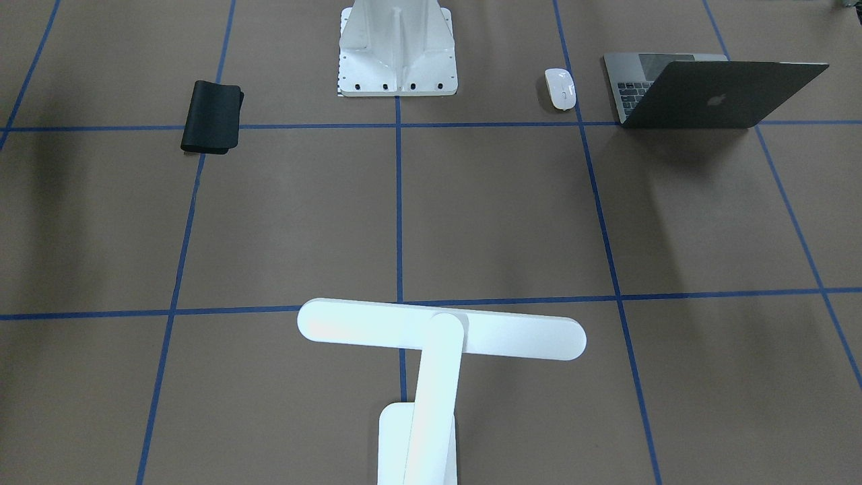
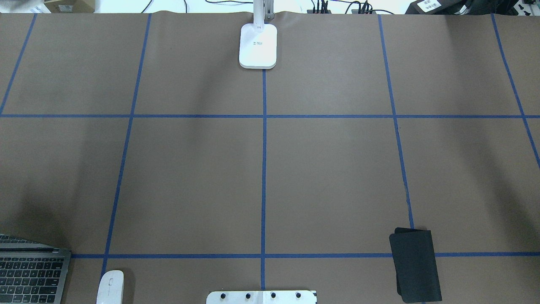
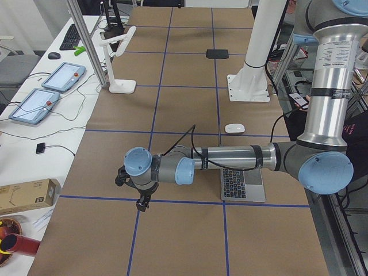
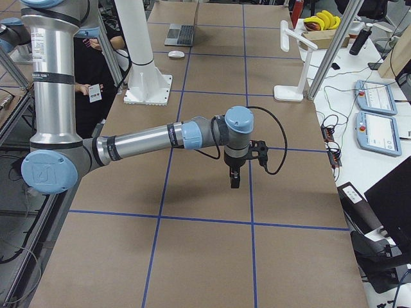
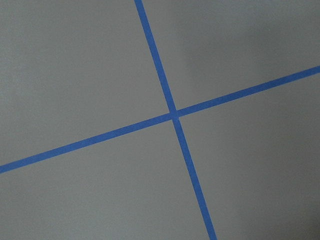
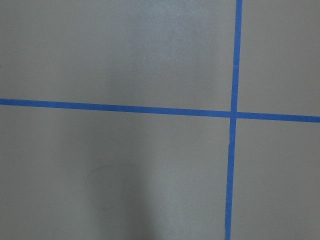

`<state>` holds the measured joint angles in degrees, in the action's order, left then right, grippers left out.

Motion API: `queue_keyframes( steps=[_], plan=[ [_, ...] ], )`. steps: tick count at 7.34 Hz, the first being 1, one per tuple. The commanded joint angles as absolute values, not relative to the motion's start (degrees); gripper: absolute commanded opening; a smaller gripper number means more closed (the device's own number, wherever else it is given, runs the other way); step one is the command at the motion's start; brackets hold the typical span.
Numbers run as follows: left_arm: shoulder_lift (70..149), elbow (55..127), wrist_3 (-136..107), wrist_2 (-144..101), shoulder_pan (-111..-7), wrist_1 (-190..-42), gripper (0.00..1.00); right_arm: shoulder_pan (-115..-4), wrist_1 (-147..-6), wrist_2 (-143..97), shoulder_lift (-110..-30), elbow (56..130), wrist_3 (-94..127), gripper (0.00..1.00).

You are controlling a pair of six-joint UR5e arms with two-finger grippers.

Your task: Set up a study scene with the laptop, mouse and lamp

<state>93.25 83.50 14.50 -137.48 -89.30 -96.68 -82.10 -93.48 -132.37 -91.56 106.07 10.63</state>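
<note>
The dark-grey laptop [image 1: 714,94] stands open near the robot's base on its left side, partly cut off in the overhead view [image 2: 29,274]. Beside it lies the white mouse [image 1: 560,88] [image 2: 110,287]. At the table's far edge the white lamp [image 1: 441,330] stands on its base [image 2: 258,45]. My left gripper [image 3: 141,204] points down over a tape crossing, far from all three. The right gripper [image 4: 234,179] hangs over bare table at the other end. Both show only in the side views, so I cannot tell whether they are open or shut. The wrist views show only brown paper and blue tape.
A black mat [image 1: 212,116] [image 2: 415,265] lies on the robot's right side. The white bolted pedestal [image 1: 397,54] stands at the robot's base. Beyond the far edge a side bench carries tablets [image 3: 63,76], cables and a box [image 3: 26,195].
</note>
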Motion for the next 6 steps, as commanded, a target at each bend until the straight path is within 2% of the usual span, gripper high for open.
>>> queue_keyframes(
  steps=[1, 3, 5, 6],
  plan=[
    [93.25, 83.50, 14.41, -137.55, -89.30, -96.68, 1.00, -82.09, -93.34, -132.54, -91.41, 105.91, 9.94, 1.00],
    [93.34, 85.50, 14.41, -137.72, -89.21, -96.07, 1.00, -81.13, -93.08, -132.02, -90.54, 106.79, 10.98, 1.00],
    [92.47, 94.17, 11.36, -137.72, -89.12, -91.18, 1.00, -81.21, -92.64, -131.92, -88.87, 109.76, 19.20, 1.00],
    [90.29, 101.09, 10.82, -137.81, -88.95, -90.01, 1.00, -81.21, -92.03, -132.36, -88.60, 110.91, 19.77, 1.00]
  ],
)
